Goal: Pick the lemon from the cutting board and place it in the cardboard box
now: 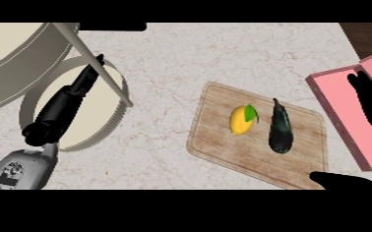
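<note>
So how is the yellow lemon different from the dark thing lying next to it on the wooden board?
The yellow lemon is short and rounded; the dark eggplant is long and slim. The lemon is bright yellow with a green leaf; the eggplant is nearly black. The lemon lies to the left of the eggplant. Both rest on the wooden cutting board, side by side and not touching, and no hand holds either.

even bright light, faint soft shadows
</note>
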`<state>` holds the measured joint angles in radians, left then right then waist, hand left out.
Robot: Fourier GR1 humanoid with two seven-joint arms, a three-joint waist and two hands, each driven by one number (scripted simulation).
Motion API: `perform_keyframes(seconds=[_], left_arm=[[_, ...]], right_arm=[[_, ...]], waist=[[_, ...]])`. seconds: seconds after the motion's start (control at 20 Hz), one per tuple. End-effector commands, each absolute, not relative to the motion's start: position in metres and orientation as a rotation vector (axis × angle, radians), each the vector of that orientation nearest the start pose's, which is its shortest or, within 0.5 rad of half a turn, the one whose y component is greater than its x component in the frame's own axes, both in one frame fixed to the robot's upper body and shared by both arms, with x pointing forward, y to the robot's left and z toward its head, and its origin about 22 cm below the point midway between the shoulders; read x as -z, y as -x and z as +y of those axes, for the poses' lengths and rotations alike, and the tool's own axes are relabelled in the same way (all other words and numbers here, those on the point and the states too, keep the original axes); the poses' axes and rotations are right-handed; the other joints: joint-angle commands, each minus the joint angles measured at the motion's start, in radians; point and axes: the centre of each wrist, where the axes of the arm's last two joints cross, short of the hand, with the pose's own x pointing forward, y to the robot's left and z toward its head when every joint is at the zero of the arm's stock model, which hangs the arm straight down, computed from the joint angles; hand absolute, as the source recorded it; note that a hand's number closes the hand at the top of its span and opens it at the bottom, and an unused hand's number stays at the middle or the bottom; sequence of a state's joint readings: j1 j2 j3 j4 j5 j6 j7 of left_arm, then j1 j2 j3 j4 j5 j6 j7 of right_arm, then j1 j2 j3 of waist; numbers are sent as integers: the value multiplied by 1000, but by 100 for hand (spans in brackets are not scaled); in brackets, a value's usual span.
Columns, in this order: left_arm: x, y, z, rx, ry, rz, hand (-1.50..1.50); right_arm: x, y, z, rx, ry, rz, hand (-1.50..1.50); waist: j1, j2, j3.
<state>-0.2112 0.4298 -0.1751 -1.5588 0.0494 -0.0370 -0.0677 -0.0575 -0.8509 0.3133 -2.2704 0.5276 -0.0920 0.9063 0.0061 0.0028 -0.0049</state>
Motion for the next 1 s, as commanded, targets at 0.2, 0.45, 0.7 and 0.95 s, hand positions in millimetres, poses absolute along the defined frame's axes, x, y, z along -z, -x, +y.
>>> perform_keyframes(seconds=[0.2, 0.45, 0.7, 0.95], left_arm=[[-78, -306, 257, 566, -82, -1762, 0], [-77, -300, 251, 578, -52, -1748, 0], [-69, -297, 252, 546, -62, -1752, 0], [-64, -296, 262, 559, -97, -1747, 0]], right_arm=[[-198, -197, -192, -981, 1028, -1079, -150], [-186, -215, -165, -1052, 1046, -946, -150], [-181, -243, -145, -1029, 1024, -846, -150], [-161, -249, -112, -1044, 969, -813, -150]], waist=[[32, 7, -1], [45, 2, -2], [42, 0, -2], [15, -4, 0]])
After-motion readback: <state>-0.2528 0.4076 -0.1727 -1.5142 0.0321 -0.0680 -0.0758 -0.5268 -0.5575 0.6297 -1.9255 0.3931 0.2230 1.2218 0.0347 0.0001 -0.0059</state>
